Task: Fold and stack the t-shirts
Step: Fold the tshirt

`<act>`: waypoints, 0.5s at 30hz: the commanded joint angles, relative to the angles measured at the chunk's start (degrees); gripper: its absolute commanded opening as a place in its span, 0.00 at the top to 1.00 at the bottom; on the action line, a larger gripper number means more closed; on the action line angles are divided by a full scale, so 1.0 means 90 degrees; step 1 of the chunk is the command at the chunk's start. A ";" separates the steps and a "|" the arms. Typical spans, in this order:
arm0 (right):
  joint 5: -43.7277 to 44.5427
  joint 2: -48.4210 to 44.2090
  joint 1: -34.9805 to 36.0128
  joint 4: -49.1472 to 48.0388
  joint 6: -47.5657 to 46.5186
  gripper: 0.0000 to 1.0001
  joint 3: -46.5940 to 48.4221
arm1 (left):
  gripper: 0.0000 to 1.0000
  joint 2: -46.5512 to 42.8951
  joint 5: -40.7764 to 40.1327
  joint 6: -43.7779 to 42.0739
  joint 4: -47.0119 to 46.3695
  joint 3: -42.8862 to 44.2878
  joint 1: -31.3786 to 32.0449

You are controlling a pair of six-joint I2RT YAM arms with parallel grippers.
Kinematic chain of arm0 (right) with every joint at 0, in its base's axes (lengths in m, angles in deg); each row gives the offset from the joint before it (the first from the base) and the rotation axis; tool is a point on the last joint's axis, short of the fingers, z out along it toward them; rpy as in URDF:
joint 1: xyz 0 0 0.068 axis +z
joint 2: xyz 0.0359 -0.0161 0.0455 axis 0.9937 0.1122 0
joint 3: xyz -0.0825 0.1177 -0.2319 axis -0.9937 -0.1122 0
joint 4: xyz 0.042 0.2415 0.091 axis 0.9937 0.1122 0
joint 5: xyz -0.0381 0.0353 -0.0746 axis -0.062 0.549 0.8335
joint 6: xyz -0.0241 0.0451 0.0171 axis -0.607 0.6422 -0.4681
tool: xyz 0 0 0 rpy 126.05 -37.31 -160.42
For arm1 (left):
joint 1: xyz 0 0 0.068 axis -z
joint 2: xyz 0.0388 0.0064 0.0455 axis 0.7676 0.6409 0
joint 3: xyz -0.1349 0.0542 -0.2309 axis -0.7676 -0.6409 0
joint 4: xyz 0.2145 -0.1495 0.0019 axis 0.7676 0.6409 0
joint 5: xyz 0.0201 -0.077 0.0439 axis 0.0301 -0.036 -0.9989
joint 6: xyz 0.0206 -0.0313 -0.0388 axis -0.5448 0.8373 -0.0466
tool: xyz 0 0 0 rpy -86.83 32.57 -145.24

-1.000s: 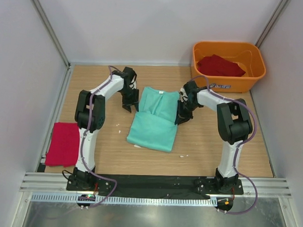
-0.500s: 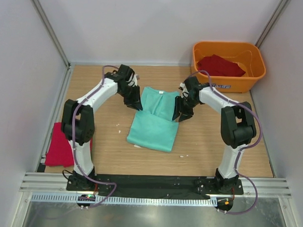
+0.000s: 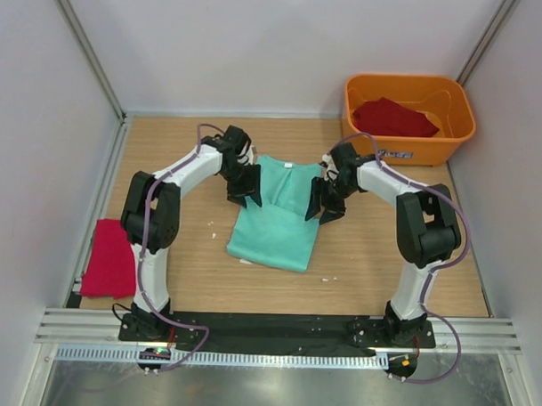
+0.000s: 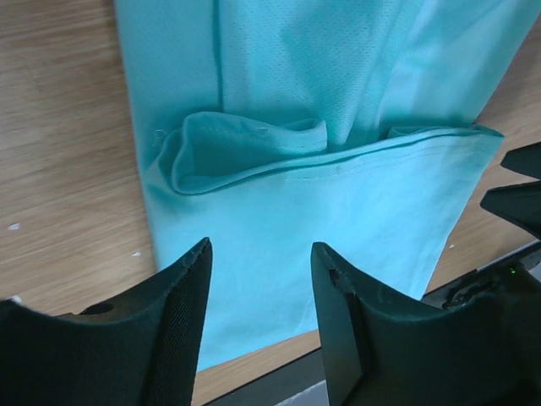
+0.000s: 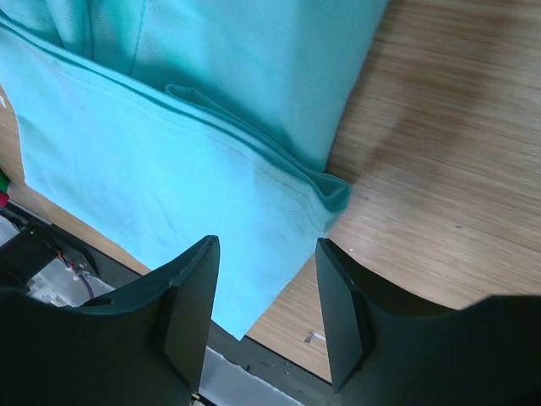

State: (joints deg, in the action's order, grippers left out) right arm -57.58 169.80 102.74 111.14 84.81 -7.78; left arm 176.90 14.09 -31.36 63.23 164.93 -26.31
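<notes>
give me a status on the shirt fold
Both open and holding nothing: left gripper, right gripper. One at each side edge of the teal t-shirt, which lies partly folded. Nothing lying on it.

The mint-green t-shirt (image 3: 275, 216) lies flat at mid-desk (image 3: 367, 260), sides folded inward, collar toward the far wall. One deep red t-shirt (image 3: 109, 258) lies folded at the left edge. A second red t-shirt (image 3: 394, 116) sits crumpled in the orange tub (image 3: 452, 129).
</notes>
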 commanded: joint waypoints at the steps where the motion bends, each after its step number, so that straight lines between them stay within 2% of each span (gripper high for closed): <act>1: 0.0079 -0.0360 -0.0207 -0.0105 0.0068 0.44 -0.0207 | 0.48 -0.0117 -0.0562 -0.0573 0.0407 0.0359 -0.0119; 6: -0.0370 -0.0155 -0.0373 -0.0457 0.0214 0.46 -0.0393 | 0.47 0.0255 -0.0602 -0.0935 0.0379 0.0525 -0.0236; 15: -0.0605 0.0265 -0.0373 -0.0809 0.0469 0.53 -0.0277 | 0.46 0.0772 -0.0358 -0.1111 0.0281 0.0936 -0.0256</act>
State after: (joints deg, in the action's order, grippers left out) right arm -61.42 171.35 99.20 105.74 87.76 -11.30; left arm 183.85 9.52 -39.34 65.87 170.85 -28.58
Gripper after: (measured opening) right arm 0.473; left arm 0.541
